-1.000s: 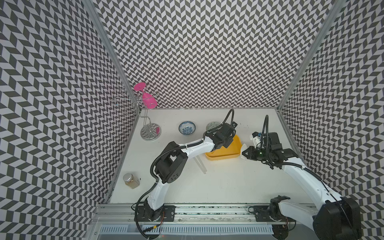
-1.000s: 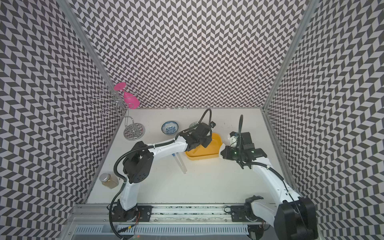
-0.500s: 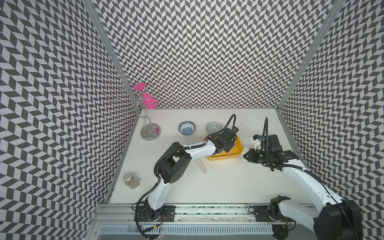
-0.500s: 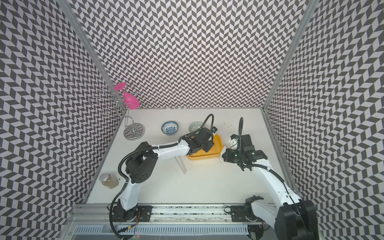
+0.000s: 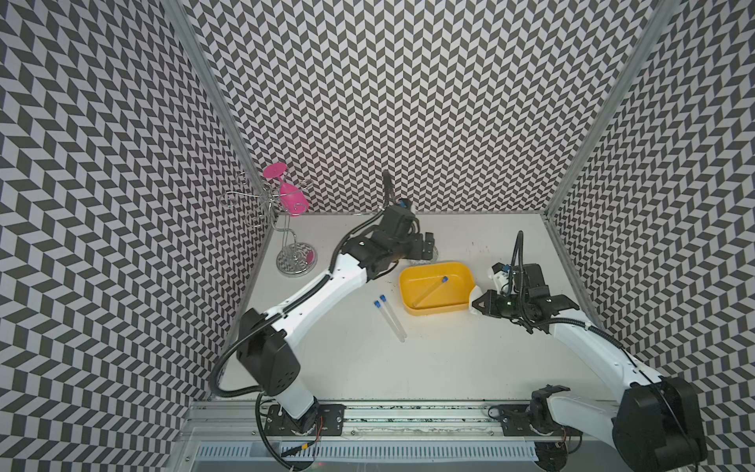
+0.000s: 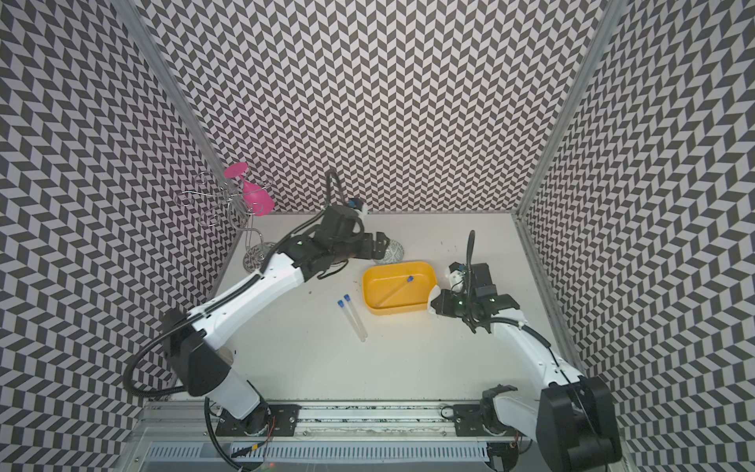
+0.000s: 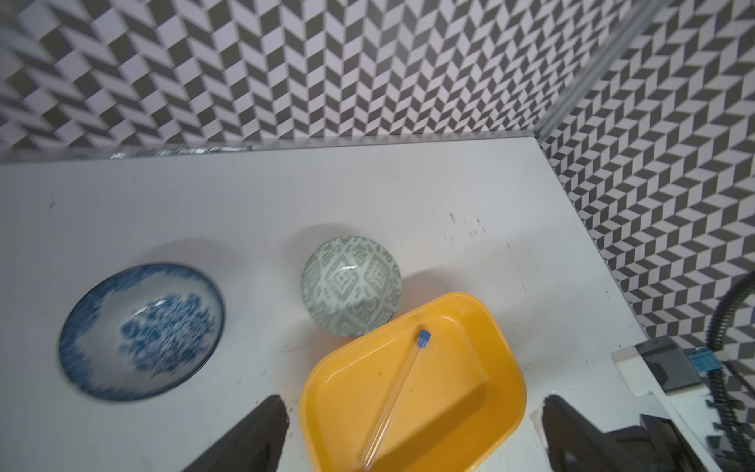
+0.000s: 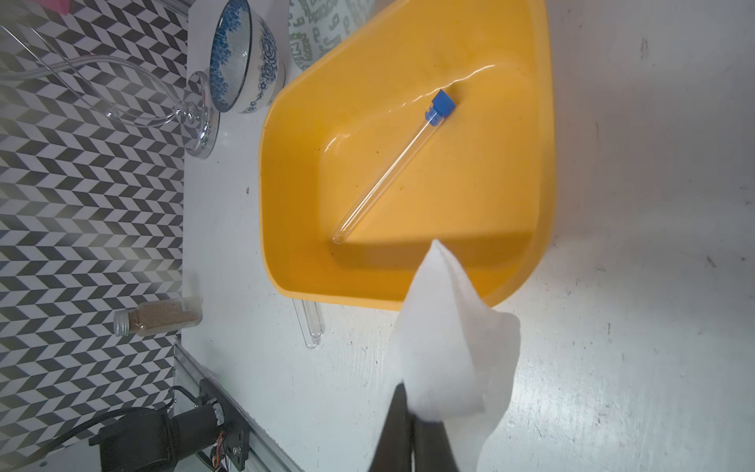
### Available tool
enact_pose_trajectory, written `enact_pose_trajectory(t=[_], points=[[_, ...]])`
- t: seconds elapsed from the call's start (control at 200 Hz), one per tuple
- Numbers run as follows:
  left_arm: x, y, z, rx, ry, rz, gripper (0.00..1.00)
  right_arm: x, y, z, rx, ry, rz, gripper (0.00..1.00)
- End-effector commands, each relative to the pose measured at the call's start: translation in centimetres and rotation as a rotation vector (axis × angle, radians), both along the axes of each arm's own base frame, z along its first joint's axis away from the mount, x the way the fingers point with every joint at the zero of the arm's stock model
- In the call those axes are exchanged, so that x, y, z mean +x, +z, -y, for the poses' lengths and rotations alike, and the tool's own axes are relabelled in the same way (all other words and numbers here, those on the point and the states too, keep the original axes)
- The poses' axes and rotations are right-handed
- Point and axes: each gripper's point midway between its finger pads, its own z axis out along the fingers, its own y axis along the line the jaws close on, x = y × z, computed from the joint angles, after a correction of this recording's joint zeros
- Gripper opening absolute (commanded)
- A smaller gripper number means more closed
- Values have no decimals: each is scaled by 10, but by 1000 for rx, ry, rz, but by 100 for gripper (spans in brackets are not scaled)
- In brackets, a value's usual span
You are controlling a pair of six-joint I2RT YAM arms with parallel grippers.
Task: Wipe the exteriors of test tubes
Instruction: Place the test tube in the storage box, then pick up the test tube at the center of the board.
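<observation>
Seemingly between tubes: left of centre in a top view the left gripper [image 5: 428, 247] hangs empty with fingers spread wide. Lower in the frame, two clear, pencil-slim, blue-capped test tubes [image 5: 390, 316] lie side by side on the table [image 5: 449, 367], just left of the yellow tray [image 5: 433, 314], where a third test tube [image 5: 429, 291] rests diagonally. At right the right gripper [image 5: 476, 304] pinches a white tissue [image 8: 449, 339] by the tray's edge, so next the left gripper must descend and lift one of the pair toward it.
</observation>
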Motion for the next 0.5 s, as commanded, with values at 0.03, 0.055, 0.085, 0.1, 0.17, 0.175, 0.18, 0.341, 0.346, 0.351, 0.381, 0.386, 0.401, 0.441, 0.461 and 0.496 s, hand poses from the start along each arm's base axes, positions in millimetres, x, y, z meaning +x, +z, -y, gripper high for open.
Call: enact_pose_trajectory(t=[0.03,0.055,0.085,0.1,0.17,0.175,0.18,0.341,0.346,0.351,0.381,0.386,0.401,0.441,0.461,0.496], points=[[-40,-85,-46,9,97,-367,96,11,7,-9,49,29,63,0],[-43,-91,-53,9,113,-393,95,10,6,-10,51,32,62,0],[-48,-102,-62,17,140,-427,93,10,5,-11,57,36,61,0],[-51,-108,-66,23,152,-445,92,10,4,-11,58,37,58,0],[-59,-128,-79,20,189,-505,87,8,2,-13,69,44,56,0],[-60,-129,-79,20,190,-509,87,8,2,-13,69,43,56,0],[-61,-131,-80,21,191,-514,87,8,2,-13,71,44,56,0],[-69,-168,-90,42,231,-604,83,2,2,-13,82,41,57,0],[-69,-168,-90,42,230,-606,82,2,2,-13,82,40,57,0],[-69,-169,-90,42,231,-607,82,2,2,-13,83,40,58,0],[-70,-176,-90,47,232,-624,81,0,1,-13,84,40,57,0],[-70,-177,-90,48,233,-626,81,0,1,-13,84,40,57,0],[-71,-180,-90,51,234,-633,81,-1,2,-13,86,40,57,0],[-72,-186,-89,54,233,-647,79,-3,1,-13,87,39,55,0],[-72,-191,-89,57,236,-656,78,-4,1,-13,87,40,55,0],[-72,-196,-89,60,239,-665,77,-6,0,-12,87,41,53,0]])
